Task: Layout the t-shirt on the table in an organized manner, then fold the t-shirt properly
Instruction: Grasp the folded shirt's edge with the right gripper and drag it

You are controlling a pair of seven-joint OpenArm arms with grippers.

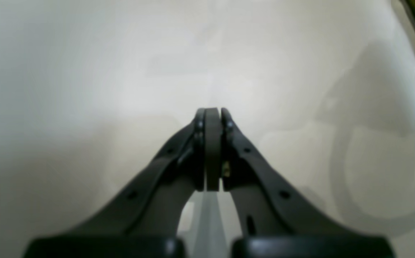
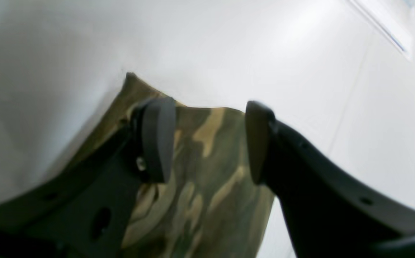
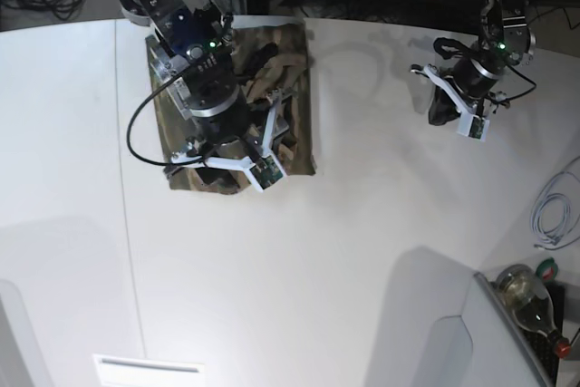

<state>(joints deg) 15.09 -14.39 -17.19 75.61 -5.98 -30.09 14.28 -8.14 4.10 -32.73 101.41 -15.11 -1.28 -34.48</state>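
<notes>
The soft camouflage-print t-shirt (image 3: pixel 290 97) in olive, brown and tan lies folded into a compact rectangle at the far side of the smooth white table (image 3: pixel 362 251). The right wrist view shows the right gripper (image 2: pixel 209 141) above its hem, pads parted, holding nothing. The left gripper (image 1: pixel 212 118), pressed closed and empty, hangs over bare tabletop well apart; only the base view shows both arms.

I'm seeing the t-shirt (image 3: pixel 294 106) in camo: olive green, brown and tan streaks, with the tan patches showing clearest in the right wrist view. The bench (image 3: pixel 362 242) is plain white with 1 thin dark seam line down its left part. Both tools, left tool (image 1: pixel 212 113) and right tool (image 2: pixel 209 139), are matte black. Cables (image 3: pixel 555 215) at the bench's right edge look pale grey.
</notes>
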